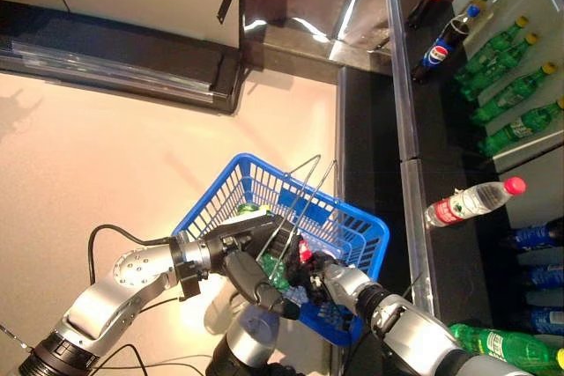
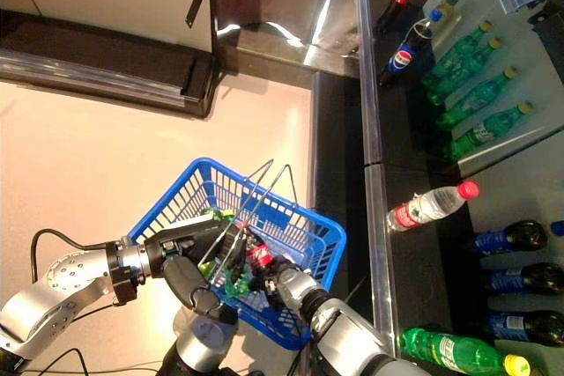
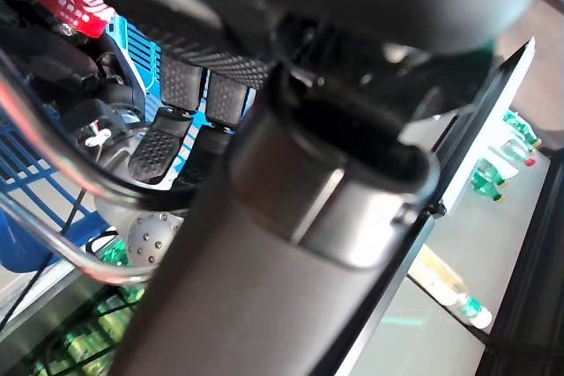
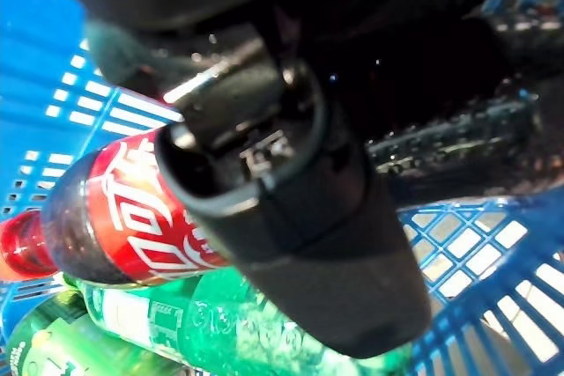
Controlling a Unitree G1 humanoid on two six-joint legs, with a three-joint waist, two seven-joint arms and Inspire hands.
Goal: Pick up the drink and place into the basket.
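Cola bottle, red-labelled, sits inside the blue basket above the green bottles, with the right hand curled round it. Left hand is wrapped on the wire handles, keeping the basket level. Judgement: lower until the bottle rests on the green ones, then release; avoid snagging the handles on withdrawal.

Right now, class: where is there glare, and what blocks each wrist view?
Left eye view: white glare streaks the glossy panel beyond the blue basket. Right wrist view: the right hand blocks the centre, covering part of the cola bottle. Left wrist view: the left hand, round the basket handle, blocks much.
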